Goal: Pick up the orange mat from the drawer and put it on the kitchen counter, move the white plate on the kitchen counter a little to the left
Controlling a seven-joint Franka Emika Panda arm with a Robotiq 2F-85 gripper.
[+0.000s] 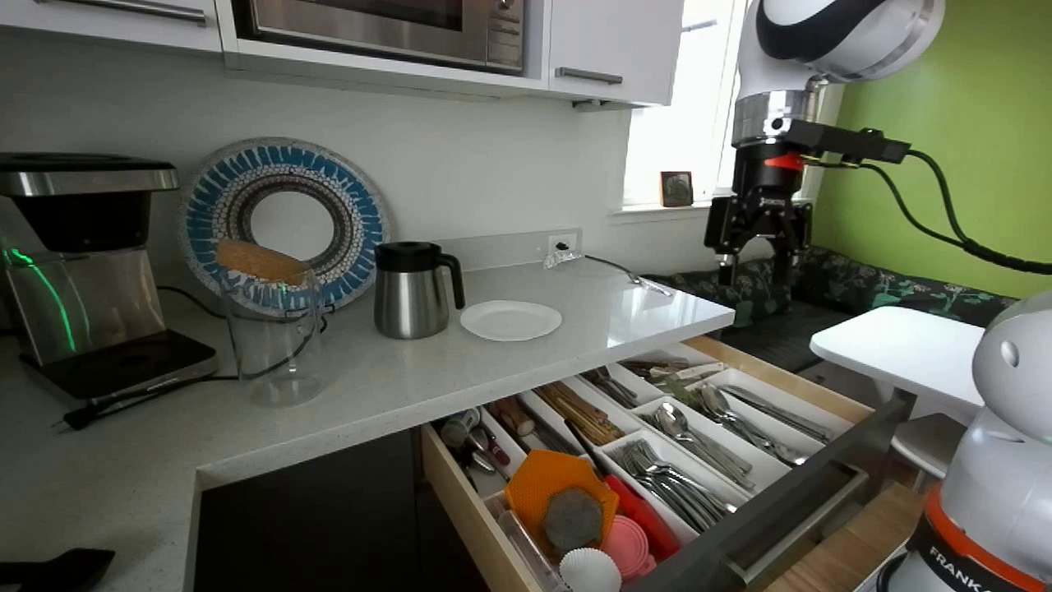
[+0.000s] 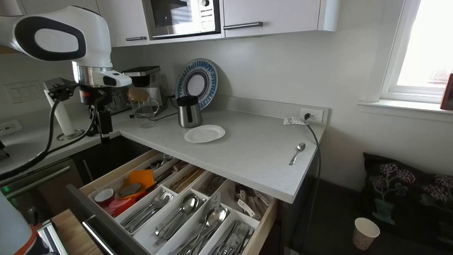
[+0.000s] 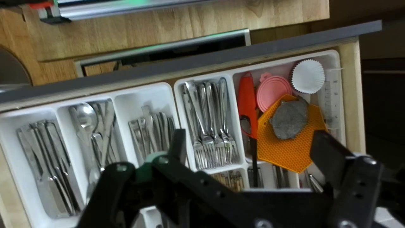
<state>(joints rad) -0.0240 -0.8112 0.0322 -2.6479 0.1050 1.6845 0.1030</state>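
Fingers (image 3: 330, 154) spread wide, free, above drawer (image 3: 353, 95). Orange mat (image 3: 286, 153) lies inside, under gray disc (image 3: 290, 119); white plate (image 1: 511, 321) rests on table (image 1: 444, 366) near steel jug (image 1: 411, 294).

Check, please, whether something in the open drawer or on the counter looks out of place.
A lone spoon lies on the kitchen counter, though other spoons sit in the drawer. There, the orange mat juts past the edge of its compartment with a grey disc on top, which looks untidy. Nothing looks spilled.
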